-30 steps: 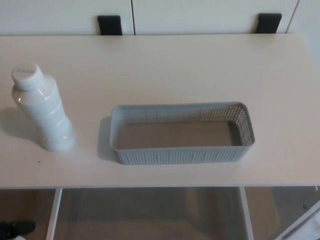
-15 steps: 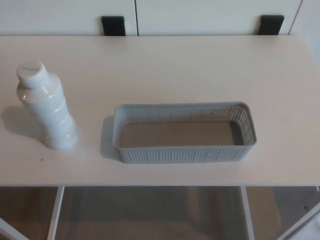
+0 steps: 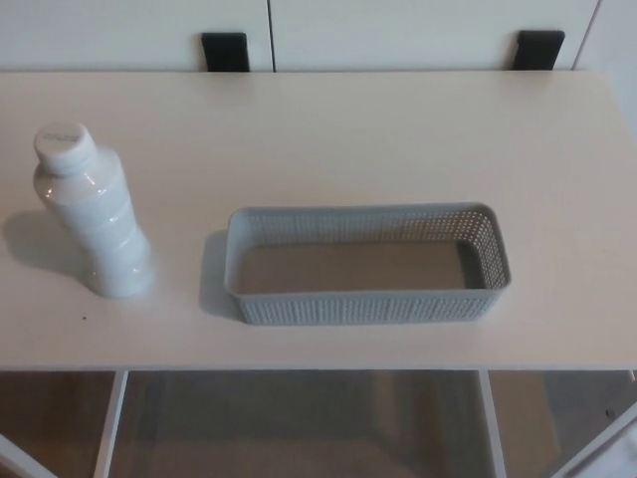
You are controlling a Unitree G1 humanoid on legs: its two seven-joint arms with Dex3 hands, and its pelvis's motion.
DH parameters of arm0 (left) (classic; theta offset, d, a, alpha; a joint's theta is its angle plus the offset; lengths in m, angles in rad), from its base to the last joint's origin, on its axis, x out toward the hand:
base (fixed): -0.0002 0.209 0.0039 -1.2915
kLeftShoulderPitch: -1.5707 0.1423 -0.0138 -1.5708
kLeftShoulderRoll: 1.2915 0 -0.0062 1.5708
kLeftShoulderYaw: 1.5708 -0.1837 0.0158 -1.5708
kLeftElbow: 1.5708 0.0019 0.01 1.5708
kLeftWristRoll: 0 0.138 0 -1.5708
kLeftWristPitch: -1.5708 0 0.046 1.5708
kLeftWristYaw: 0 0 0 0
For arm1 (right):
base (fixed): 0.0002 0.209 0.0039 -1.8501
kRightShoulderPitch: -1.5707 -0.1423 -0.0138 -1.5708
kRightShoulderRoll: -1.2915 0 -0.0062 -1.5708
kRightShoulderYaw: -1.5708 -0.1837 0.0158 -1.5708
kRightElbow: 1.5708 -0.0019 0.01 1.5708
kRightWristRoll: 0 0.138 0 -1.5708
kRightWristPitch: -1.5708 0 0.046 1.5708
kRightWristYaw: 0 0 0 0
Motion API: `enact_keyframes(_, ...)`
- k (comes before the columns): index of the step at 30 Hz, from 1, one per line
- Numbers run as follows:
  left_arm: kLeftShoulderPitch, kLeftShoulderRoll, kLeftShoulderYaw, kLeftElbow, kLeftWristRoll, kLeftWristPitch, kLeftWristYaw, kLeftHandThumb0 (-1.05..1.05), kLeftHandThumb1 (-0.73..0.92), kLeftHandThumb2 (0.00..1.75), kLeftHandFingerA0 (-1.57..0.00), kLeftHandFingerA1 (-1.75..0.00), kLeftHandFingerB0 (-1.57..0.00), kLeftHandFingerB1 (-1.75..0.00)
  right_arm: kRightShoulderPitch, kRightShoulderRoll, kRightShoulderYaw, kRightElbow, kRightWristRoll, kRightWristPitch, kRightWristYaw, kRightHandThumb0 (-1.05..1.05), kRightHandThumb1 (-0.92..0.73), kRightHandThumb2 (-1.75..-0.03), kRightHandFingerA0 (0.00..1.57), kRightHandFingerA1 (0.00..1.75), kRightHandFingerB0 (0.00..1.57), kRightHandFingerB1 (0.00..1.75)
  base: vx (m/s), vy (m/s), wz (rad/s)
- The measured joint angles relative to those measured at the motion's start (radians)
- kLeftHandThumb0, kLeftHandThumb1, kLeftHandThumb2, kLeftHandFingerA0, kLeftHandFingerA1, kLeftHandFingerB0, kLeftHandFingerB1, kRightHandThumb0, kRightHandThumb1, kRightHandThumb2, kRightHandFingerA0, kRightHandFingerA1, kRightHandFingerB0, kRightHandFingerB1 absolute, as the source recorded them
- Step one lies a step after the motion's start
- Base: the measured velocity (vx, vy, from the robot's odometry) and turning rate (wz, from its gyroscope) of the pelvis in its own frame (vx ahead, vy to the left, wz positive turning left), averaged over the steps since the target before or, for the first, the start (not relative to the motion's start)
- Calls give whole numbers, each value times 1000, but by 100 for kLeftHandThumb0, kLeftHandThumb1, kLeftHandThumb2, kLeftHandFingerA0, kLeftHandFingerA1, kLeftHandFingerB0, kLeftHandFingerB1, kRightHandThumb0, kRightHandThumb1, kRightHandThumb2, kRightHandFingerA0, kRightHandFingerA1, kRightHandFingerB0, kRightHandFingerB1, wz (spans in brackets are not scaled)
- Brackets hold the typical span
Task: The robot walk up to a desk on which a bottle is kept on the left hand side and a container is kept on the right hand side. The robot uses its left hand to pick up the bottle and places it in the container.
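Observation:
A white plastic bottle (image 3: 96,221) with a white cap stands upright on the left side of the pale desk (image 3: 328,129). To its right, near the desk's front edge, lies a long grey perforated container (image 3: 366,263) with nothing inside it. Neither of my hands shows in the head view.
The desk's front edge runs across the lower part of the picture, with its white legs (image 3: 107,423) and the floor below. Two black brackets (image 3: 225,51) sit against the white wall behind the desk.
The whole picture shifted slightly right and down between one second ago and now, so the camera moved. The bottle and container stand as before.

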Motion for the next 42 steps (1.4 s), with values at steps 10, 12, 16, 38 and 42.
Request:
enact_keyframes(10, -266, -9, 136, -170, -105, -7, 24, -62, 44, 67, 0, -12, 0, 0, -22, -7, 3, 20, -6, -2, 1, -18, -65, -60, 55, 52, 21, 33, 0, 0, 0)
enact_keyframes(12, -353, -21, 118, -167, -107, -10, 41, -62, 44, 67, 0, -12, 0, 0, -27, -9, 4, 24, -8, -2, 1, -18, -65, -60, 55, 52, 21, 33, 0, 0, 0)
enact_keyframes(16, -496, -66, 53, -134, -91, -29, 87, -67, 41, 75, 0, -9, 0, -2, -39, -18, 6, 34, -14, -2, 1, -14, -67, -59, 57, 51, 22, 33, 0, 0, 0)
enact_keyframes(38, -593, -221, -239, -3, 88, -98, 204, -69, 42, 77, 0, -10, 0, -3, -44, -35, 17, 72, -41, -45, 11, -13, -51, -93, 48, 64, 11, 47, 0, 0, 0)
enact_keyframes(42, -592, -248, -259, -18, 91, -98, 206, -67, 41, 75, 0, -8, 0, -2, -37, -35, 25, 43, -43, -44, 7, -15, -50, -92, 47, 64, 10, 47, 0, 0, 0)
